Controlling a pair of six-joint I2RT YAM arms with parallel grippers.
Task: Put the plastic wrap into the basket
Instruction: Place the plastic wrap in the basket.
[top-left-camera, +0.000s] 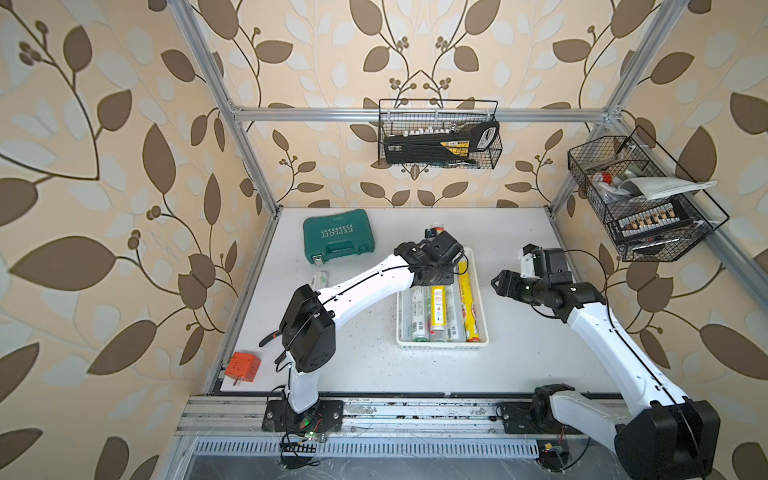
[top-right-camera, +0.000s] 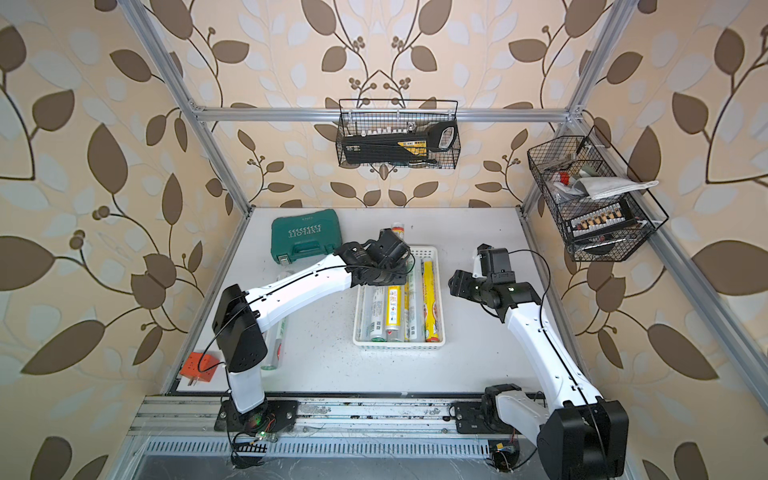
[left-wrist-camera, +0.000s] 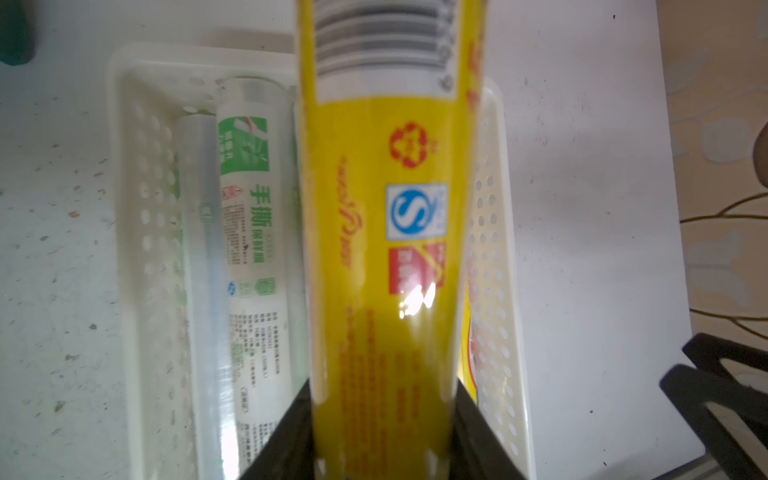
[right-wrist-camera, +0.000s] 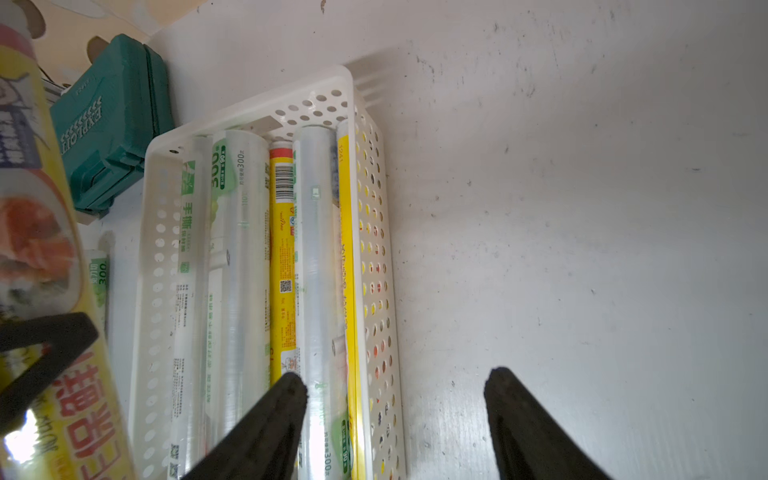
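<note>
Left gripper (left-wrist-camera: 383, 380) sat obscured under its wrist in both top views; wrist cam showed it clamped on yellow roll (left-wrist-camera: 374, 208); right gripper (right-wrist-camera: 397, 376) spread, empty.

I am working in what is looking like a robot test cell dressed up as a home: leaf-print wallpaper (top-left-camera: 104, 187) is lining an aluminium frame (top-left-camera: 332, 113), two arms (top-left-camera: 361, 282) are sitting on a metal rail (top-left-camera: 415, 409) at a scuffed white table (top-left-camera: 365, 361), and wire baskets (top-left-camera: 399, 160) of tools are hanging from the frame.

left gripper (top-left-camera: 433, 242): plastic wrap roll (top-left-camera: 436, 227) over basket (top-left-camera: 440, 344) far end | right gripper (top-left-camera: 496, 283): beside basket
</note>
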